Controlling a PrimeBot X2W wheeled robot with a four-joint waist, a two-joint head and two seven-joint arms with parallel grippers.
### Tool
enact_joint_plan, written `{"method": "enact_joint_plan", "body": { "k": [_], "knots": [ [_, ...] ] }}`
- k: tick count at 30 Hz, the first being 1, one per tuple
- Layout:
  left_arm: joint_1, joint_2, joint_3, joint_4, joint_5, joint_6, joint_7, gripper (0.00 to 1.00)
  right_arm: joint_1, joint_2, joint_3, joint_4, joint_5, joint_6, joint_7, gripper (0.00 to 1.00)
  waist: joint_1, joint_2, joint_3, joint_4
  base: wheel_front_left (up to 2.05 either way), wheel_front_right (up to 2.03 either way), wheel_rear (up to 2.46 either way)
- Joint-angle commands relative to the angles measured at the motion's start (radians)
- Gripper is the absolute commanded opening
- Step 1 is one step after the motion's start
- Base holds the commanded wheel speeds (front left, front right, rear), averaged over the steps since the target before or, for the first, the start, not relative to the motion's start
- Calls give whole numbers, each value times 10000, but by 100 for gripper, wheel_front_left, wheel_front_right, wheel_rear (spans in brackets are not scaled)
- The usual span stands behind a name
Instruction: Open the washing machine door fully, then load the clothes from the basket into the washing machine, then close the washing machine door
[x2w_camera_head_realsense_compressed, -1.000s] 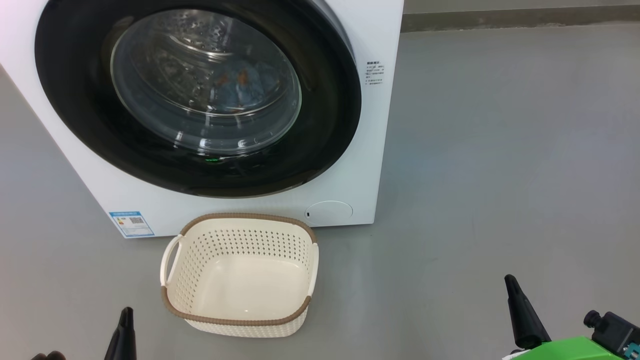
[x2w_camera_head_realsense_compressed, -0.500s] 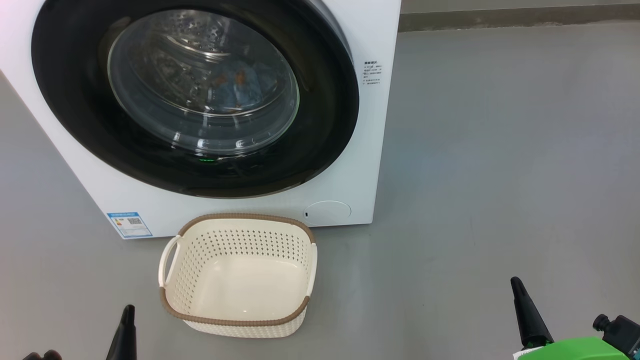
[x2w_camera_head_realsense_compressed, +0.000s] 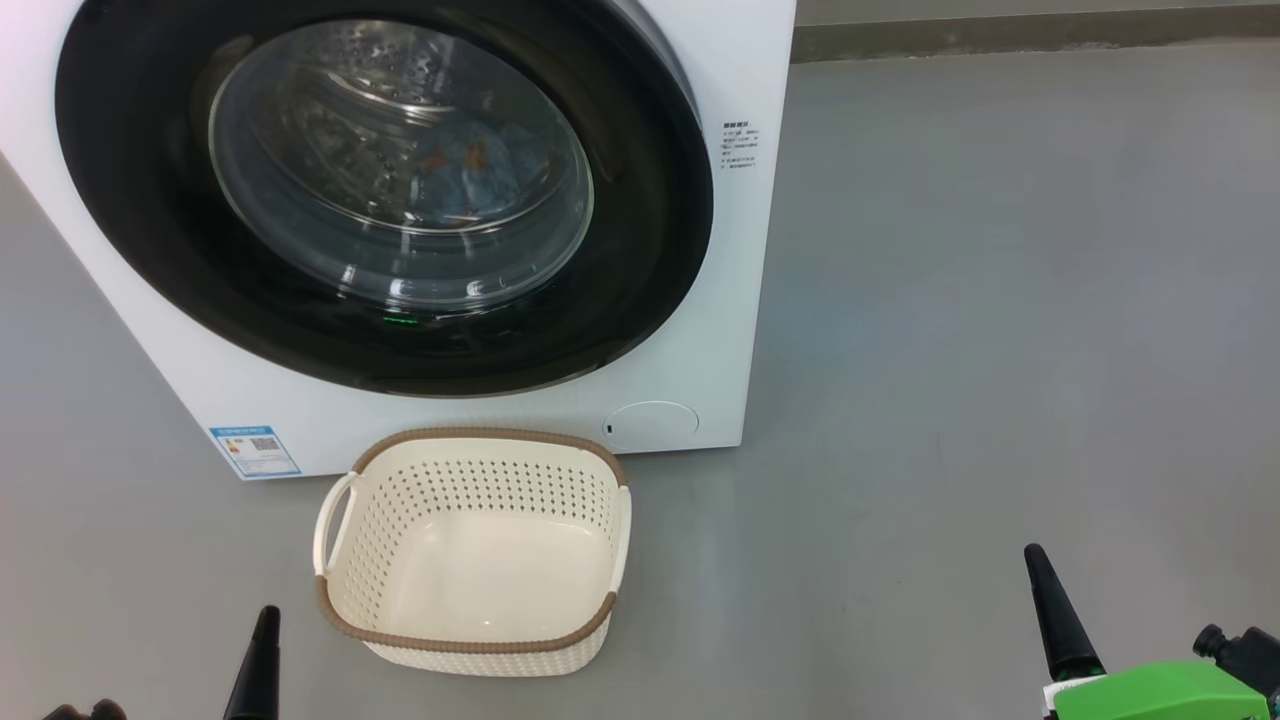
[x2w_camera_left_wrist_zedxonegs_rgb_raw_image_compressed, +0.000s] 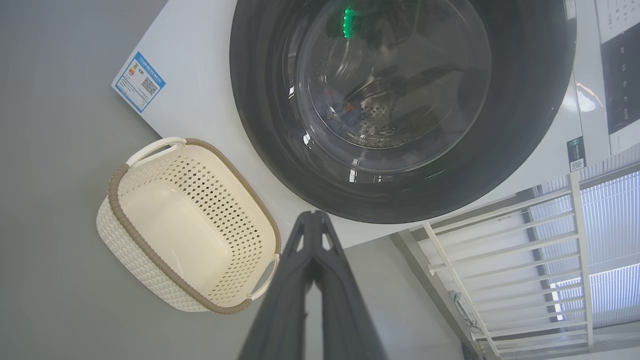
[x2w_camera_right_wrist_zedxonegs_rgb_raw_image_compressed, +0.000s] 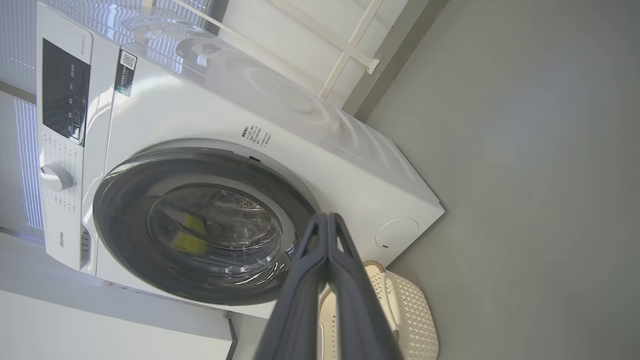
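— Behind the washing machine door (x2w_camera_head_realsense_compressed: 640, 250) glass: clothes (x2w_camera_head_realsense_compressed: 470, 165) in drum, door shut on the washing machine (x2w_camera_head_realsense_compressed: 740, 300). Empty basket (x2w_camera_head_realsense_compressed: 470, 643) just in front.
— Any change last sec?
— Only cam drifted & both grippers shifted a bit; nothing else moved. L gripper (x2w_camera_head_realsense_compressed: 266, 625) & R gripper (x2w_camera_head_realsense_compressed: 1036, 562) both pinched closed, empty, well back. Looks done.

The washing machine door (x2w_camera_head_realsense_compressed: 640, 250) runs off the top edge; the clothes (x2w_camera_head_realsense_compressed: 470, 168) blur behind glass.

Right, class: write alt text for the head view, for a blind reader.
A white washing machine, round black door shut, blue clothes seen through it. An empty cream basket sits on the floor before it; left gripper and right gripper, shut, at the bottom corners.
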Motion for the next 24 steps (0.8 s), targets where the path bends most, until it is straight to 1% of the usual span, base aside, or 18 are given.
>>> {"method": "enact_joint_plan", "body": {
  "k": [1,11,24],
  "knots": [
    [-559,96,285,-151,-362,-19,95,0,-559,-101,52,-201,359,-7,98,0,-1,0,1,-6,0,0,0],
    [-766,62,357,1,-1540,-22,423,0,-711,-111,-35,-89,1567,-8,424,0,-1,0,9,-49,0,0,0],
    [-991,24,436,166,-2816,-24,780,0,-877,-117,-136,32,2872,-9,783,0,-1,0,17,-96,0,0,0]
  ]
}}
